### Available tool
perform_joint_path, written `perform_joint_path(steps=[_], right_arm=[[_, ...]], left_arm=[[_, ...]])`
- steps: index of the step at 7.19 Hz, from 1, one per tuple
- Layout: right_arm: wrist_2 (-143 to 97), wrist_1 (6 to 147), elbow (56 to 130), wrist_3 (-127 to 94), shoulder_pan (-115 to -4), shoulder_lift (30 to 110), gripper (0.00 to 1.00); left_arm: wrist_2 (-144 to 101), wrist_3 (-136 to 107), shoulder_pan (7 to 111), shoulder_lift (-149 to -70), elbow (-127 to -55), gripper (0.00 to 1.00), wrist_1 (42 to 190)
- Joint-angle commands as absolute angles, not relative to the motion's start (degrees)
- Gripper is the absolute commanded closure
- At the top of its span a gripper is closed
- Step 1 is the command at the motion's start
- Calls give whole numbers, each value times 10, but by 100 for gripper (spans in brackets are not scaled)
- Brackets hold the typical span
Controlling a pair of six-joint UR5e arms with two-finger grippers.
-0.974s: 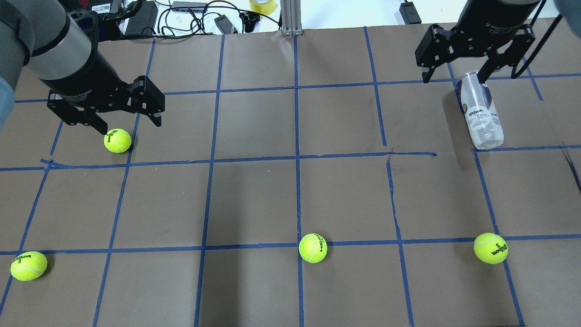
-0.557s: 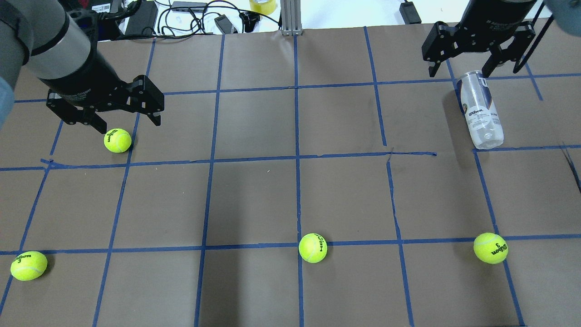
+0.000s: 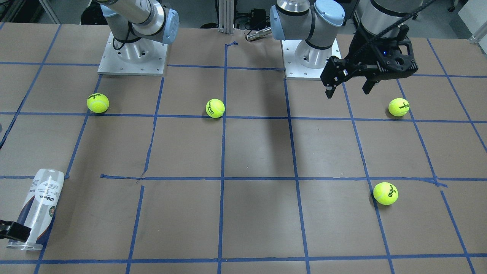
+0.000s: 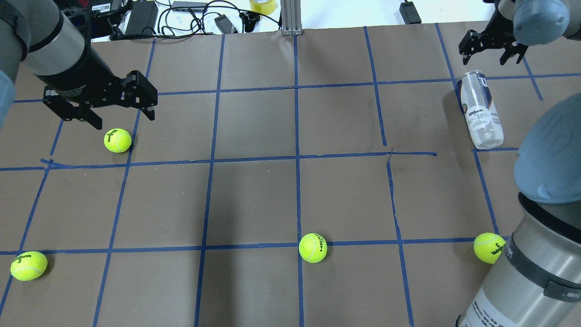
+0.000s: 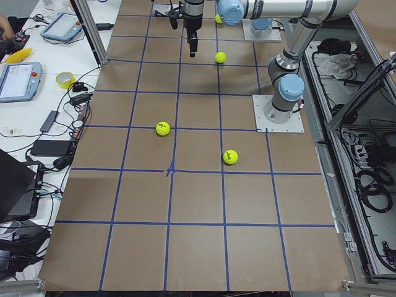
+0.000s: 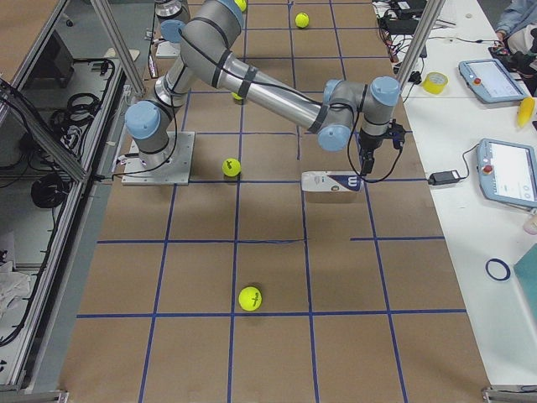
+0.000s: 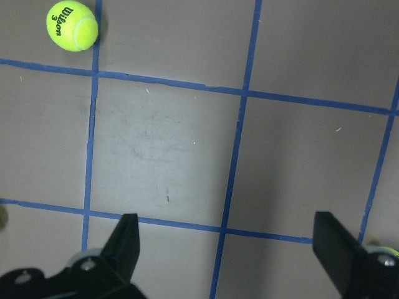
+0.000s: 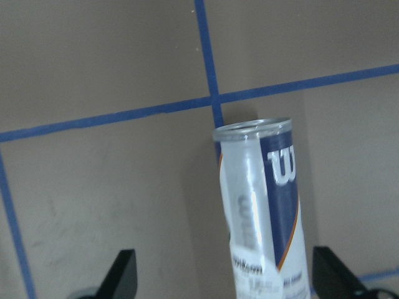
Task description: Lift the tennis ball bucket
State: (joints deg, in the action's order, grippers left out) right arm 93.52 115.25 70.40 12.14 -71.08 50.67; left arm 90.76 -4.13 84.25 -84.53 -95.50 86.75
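The tennis ball bucket (image 4: 479,111), a clear can with a white and navy Wilson label, lies on its side at the far right of the table. It also shows in the front view (image 3: 38,207), the exterior right view (image 6: 331,182) and the right wrist view (image 8: 265,218). My right gripper (image 4: 483,60) is open and empty, hovering above and just beyond the can's rimmed far end. My left gripper (image 4: 125,121) is open and empty, hovering just behind a tennis ball (image 4: 117,140) at the far left. It also shows in the front view (image 3: 347,93).
Three more tennis balls lie on the brown paper: front left (image 4: 28,265), front middle (image 4: 312,248) and front right (image 4: 489,248). My right arm's elbow (image 4: 549,163) hangs over the front right corner. Cables and boxes (image 4: 190,16) line the far edge.
My right gripper has moved from over the can's far end toward the table's far edge, still open. The right elbow has swung into view. My left gripper has shifted slightly back.
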Motion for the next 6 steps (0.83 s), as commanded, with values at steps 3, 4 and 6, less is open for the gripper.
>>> perform_joint_path(steps=[3, 4, 6], right_arm=[[936, 1171, 693, 141, -708, 453, 0], [937, 1154, 694, 141, -708, 454, 0], [936, 1150, 700, 150, -708, 454, 3]], left_arm=[[911, -41, 838, -848, -957, 0, 869], [910, -42, 840, -849, -958, 0, 869], [904, -47, 840, -855, -958, 0, 867]])
